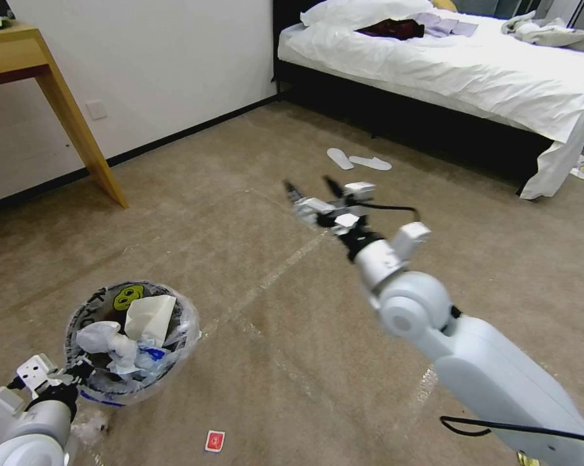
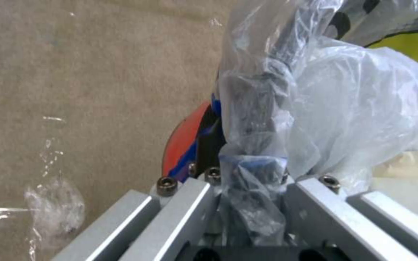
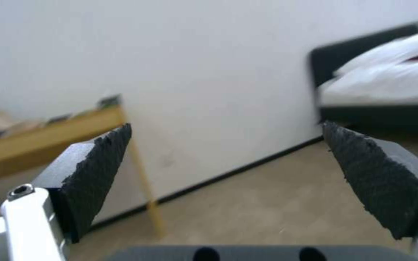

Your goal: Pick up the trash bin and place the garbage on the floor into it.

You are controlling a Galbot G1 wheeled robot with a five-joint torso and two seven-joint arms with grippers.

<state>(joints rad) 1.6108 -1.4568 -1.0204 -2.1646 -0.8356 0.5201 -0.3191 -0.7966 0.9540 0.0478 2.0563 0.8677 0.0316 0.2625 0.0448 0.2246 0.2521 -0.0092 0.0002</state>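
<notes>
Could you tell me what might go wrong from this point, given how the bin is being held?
1. The left gripper pinches the trash bin at its rim through the crinkly liner; the film could slip or tear, dropping the bin.
2. Crumpled paper sits heaped near the rim, so tilting may spill it.
3. The red wrapper lies close to the robot; the open right gripper, raised, must reach back awkwardly.

No wording can be read anywhere. The trash bin (image 1: 132,343) carries a yellow smiley sticker (image 1: 129,297) on its black rim, with black lettering beside it too small to make out. A red wrapper (image 1: 215,441) on the floor (image 1: 292,362) shows an illegible white mark.
</notes>
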